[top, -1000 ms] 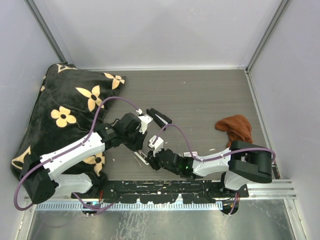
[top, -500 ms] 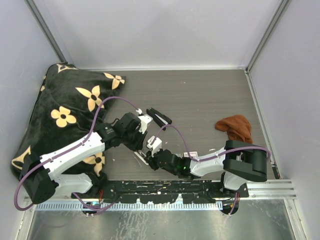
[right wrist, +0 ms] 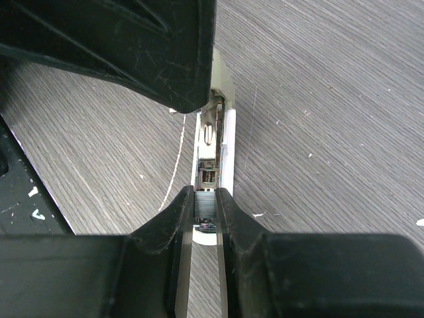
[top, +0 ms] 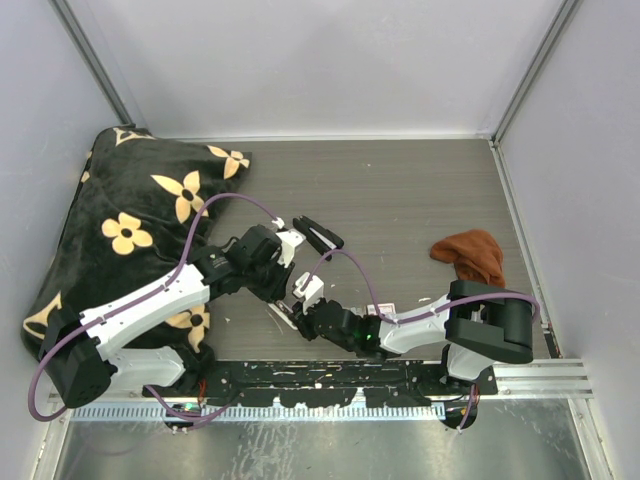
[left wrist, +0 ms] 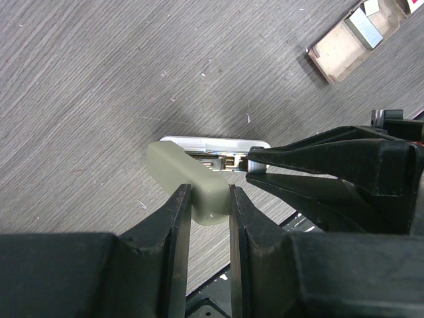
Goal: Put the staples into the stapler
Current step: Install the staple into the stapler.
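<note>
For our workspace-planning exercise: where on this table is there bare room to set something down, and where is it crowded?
Bare tabletop spans the far half, bordered by the back wall, the flowered cushion and the brown cloth. Crowded: front centre, where the left claw and right claw meet on the stapler, small box beside.

Staples mostly hidden btwn right hand fingers.

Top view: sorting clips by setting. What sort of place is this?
Probably a robot test booth: plain grey walls box in a table, with a left arm and right arm bolted to a metal rail.
</note>
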Robot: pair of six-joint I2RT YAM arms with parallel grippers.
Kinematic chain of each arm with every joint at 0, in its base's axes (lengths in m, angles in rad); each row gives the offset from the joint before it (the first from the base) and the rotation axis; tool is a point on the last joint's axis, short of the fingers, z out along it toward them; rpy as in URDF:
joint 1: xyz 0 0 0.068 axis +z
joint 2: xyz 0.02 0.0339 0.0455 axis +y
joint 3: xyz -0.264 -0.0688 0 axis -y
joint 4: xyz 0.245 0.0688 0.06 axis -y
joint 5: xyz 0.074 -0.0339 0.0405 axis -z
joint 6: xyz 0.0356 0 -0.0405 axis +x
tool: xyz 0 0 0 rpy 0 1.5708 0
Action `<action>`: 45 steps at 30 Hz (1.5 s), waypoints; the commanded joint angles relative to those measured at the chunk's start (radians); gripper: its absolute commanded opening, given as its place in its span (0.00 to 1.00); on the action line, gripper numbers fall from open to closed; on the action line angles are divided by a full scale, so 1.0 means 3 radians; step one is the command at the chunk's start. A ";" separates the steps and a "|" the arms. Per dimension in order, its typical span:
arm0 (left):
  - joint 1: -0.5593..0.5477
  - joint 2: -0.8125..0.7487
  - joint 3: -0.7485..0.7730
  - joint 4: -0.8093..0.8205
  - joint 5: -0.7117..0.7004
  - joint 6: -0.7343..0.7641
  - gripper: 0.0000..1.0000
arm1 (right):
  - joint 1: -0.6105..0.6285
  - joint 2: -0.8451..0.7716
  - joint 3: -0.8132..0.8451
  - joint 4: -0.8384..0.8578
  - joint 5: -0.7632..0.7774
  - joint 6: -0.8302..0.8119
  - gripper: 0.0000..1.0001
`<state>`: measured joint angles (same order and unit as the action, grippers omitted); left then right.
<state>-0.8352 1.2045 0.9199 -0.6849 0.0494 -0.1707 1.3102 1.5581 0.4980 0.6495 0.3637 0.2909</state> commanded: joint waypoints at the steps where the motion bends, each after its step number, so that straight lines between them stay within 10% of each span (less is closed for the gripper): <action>1: -0.0003 0.0019 0.0063 0.0061 0.0285 -0.0090 0.00 | 0.0014 -0.0025 0.0094 0.0152 0.0156 -0.0009 0.17; 45: 0.0002 0.0040 0.0073 0.0049 0.0281 -0.0060 0.00 | 0.0102 0.0221 0.0083 0.0126 0.0345 -0.0057 0.25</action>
<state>-0.8352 1.2060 0.9199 -0.6846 0.0574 -0.1707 1.3380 1.6108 0.5014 0.6933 0.4366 0.2718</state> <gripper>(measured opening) 0.248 0.234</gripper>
